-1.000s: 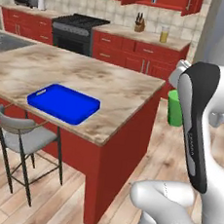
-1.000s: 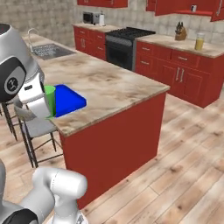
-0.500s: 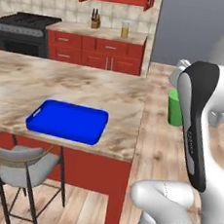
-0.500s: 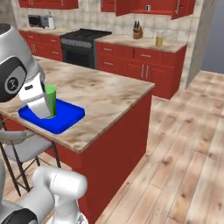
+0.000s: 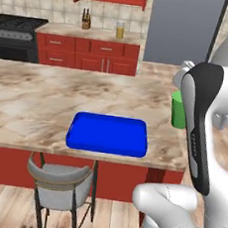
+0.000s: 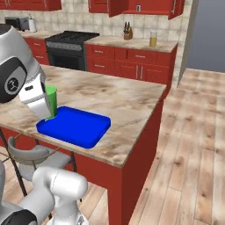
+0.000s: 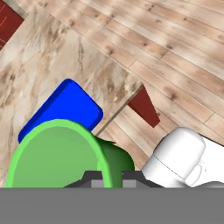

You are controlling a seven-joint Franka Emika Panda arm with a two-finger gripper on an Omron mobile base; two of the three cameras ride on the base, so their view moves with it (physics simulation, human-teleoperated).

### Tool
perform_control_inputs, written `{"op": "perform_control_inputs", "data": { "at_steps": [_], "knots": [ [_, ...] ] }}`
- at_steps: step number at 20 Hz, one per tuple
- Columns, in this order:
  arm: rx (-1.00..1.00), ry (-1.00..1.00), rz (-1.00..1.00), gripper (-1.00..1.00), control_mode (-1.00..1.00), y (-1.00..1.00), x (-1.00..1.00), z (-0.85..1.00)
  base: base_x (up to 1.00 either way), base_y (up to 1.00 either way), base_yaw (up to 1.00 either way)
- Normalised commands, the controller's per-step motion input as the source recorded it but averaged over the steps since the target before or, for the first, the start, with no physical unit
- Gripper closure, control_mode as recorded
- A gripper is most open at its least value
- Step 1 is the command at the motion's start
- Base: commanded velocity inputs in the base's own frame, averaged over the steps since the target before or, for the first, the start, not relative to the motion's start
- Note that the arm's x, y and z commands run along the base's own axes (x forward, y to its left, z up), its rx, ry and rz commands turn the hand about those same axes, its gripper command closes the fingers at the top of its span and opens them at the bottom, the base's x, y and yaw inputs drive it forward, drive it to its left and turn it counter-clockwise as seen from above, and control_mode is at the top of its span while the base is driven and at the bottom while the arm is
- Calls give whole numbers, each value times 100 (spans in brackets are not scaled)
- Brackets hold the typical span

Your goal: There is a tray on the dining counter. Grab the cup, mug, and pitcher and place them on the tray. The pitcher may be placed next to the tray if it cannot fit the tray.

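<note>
- In front of the dining counter [image 5: 48, 94], short of the tray [image 5: 108, 134], the green cup [image 7: 61, 153] hangs in the grip of the gripper [image 7: 111, 180].
- In the hand view the cup's bright rim sits right at the finger tips, with one wall of the cup pinched between them; the jaws are nearly closed on that thin wall.
- Seen from the right base view, the cup [image 6: 51, 101] is upright, partly hidden behind the white hand, and is held nearer the robot than the tray [image 6: 74, 126].
- From the left base view the cup [image 5: 178, 111] peeks out from behind the arm, to the right of the tray and in front of the counter's end.
- The tray is a shallow blue rectangle lying flat on the marble top, close to the counter's front edge, with a grey-seated stool [image 5: 61, 180] tucked just beneath it.
- Far behind the tray, on the wall counter [image 5: 89, 32], the pitcher [image 5: 120, 30] with orange-yellow liquid stands upright, just beside a knife block [image 5: 86, 21].
- A black stove [image 6: 74, 37] sits along the same wall, left of the pitcher in the right base view.
- Past the tray's end of the counter, wooden floor [image 6: 193, 154] shows.
</note>
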Motion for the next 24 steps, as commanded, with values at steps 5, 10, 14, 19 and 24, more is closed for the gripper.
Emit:
{"op": "perform_control_inputs", "data": {
  "at_steps": [5, 10, 14, 19, 24],
  "knots": [
    [0, 0, 0, 100, 100, 0, 0, 0, 7, 93, -21],
    [0, 0, 0, 100, 100, 0, 0, 0, 22, 33, -5],
    [0, 0, 0, 100, 100, 0, 0, 0, 33, 6, 0],
    [0, 0, 0, 100, 100, 0, 0, 0, 33, 0, 0],
    [0, 0, 0, 100, 100, 0, 0, 0, 34, 0, 0]
  ]
}}
